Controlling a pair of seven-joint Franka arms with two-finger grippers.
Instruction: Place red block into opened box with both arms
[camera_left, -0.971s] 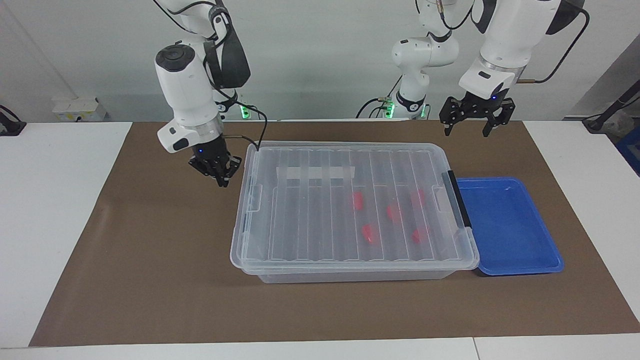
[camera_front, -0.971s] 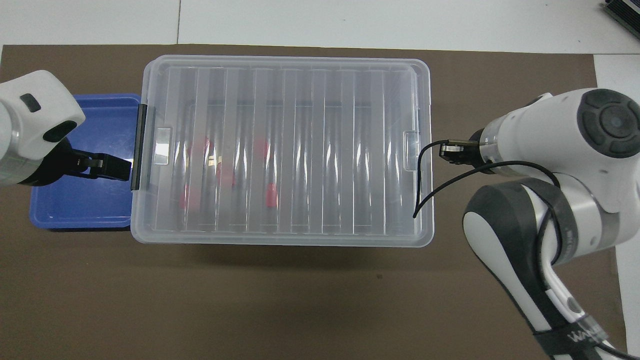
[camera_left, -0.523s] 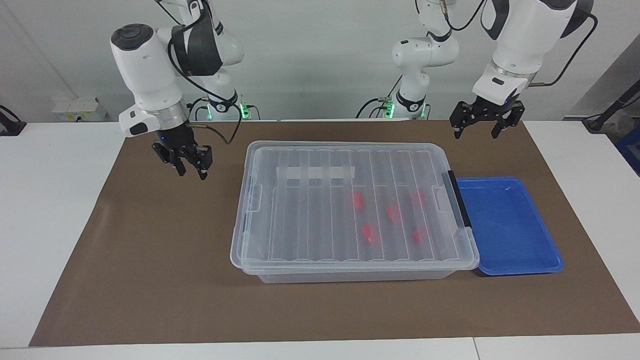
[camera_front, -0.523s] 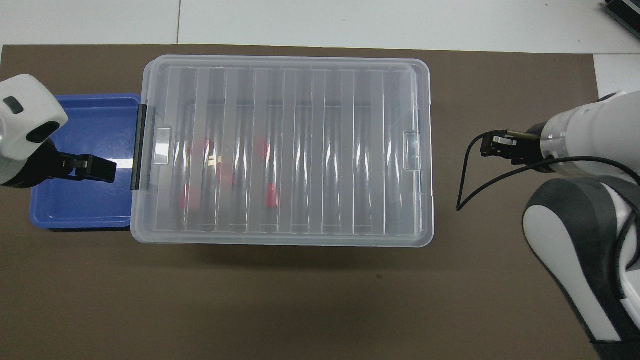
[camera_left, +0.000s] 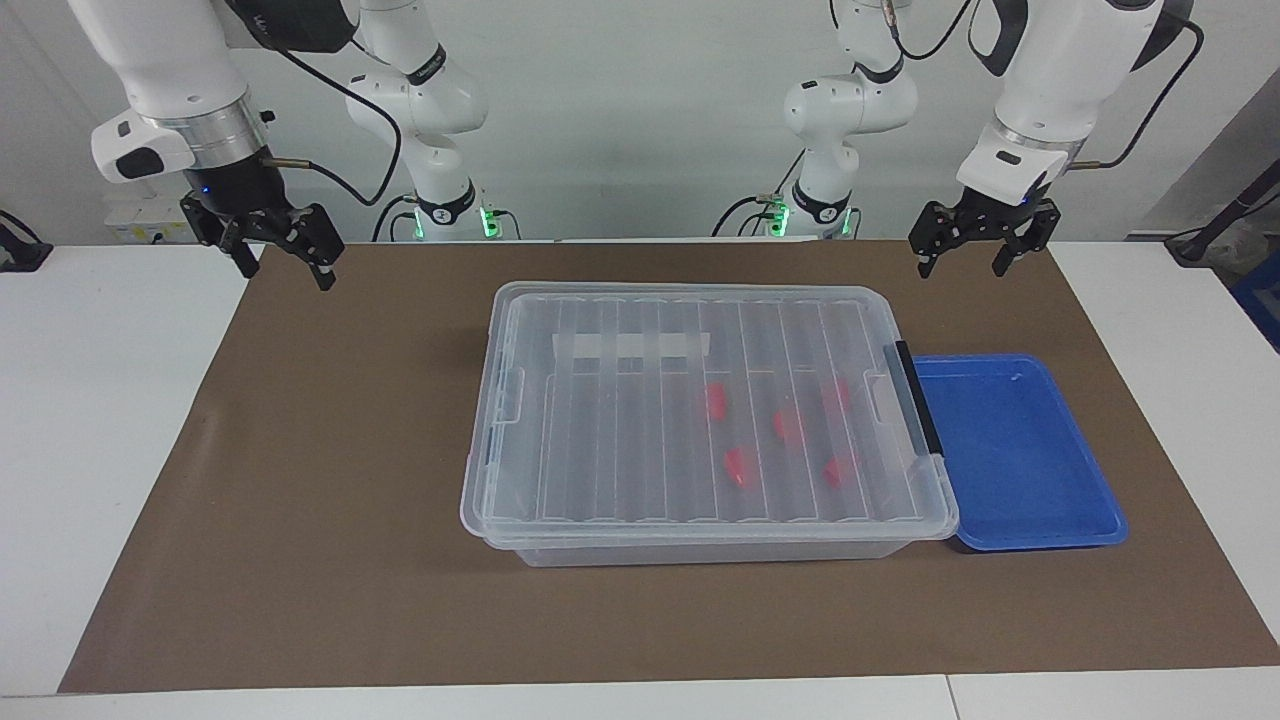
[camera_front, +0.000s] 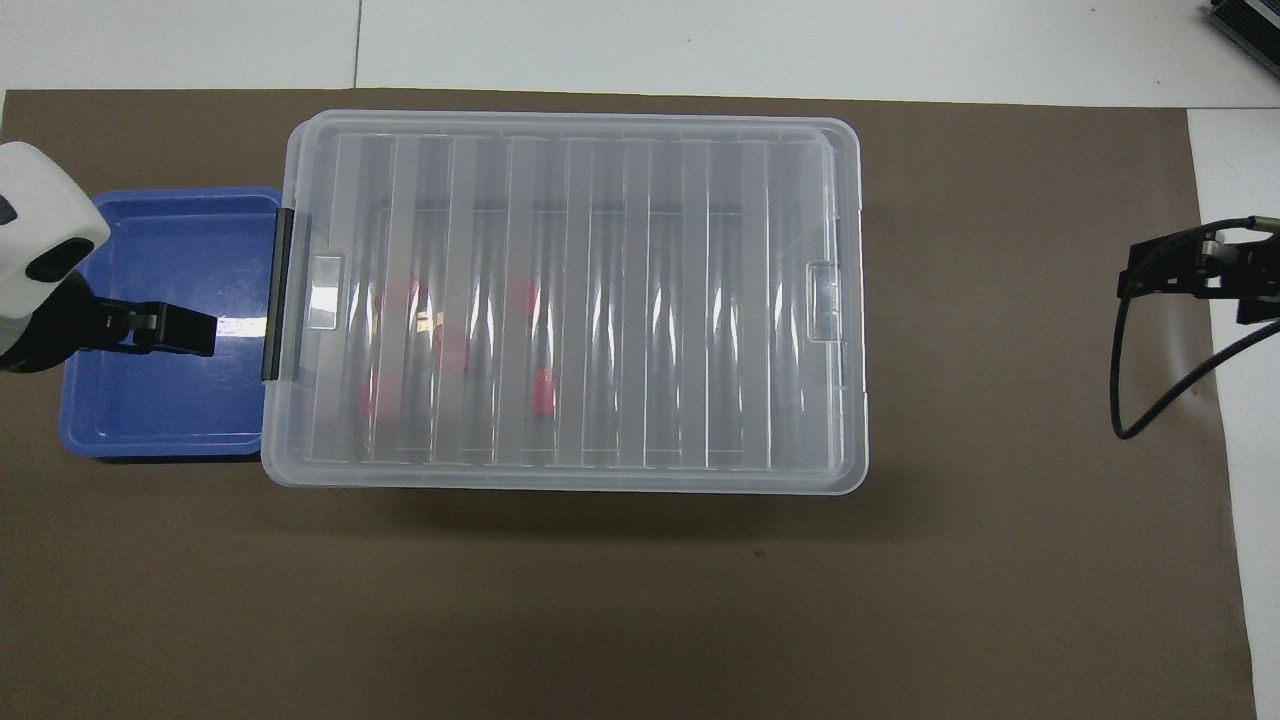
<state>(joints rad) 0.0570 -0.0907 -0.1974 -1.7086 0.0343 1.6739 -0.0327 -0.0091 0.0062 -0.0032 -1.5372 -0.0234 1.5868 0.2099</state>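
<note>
The box stands mid-table with its clear ribbed lid shut on it. Several red blocks lie inside, showing through the lid as red patches toward the dark-handled end. My right gripper hangs open and empty, high over the mat's edge at the right arm's end, well clear of the box; the overhead view shows the right gripper there too. My left gripper hangs open and empty above the blue tray, where the overhead view has the left gripper near the box's handle.
A shallow blue tray lies against the box's dark handle, toward the left arm's end. A brown mat covers the white table. A pale reflection shows on the lid.
The right gripper opened, rose and drew away from the box's end, out to the mat's edge. The left gripper drifted slightly away from the box. The box stayed put.
</note>
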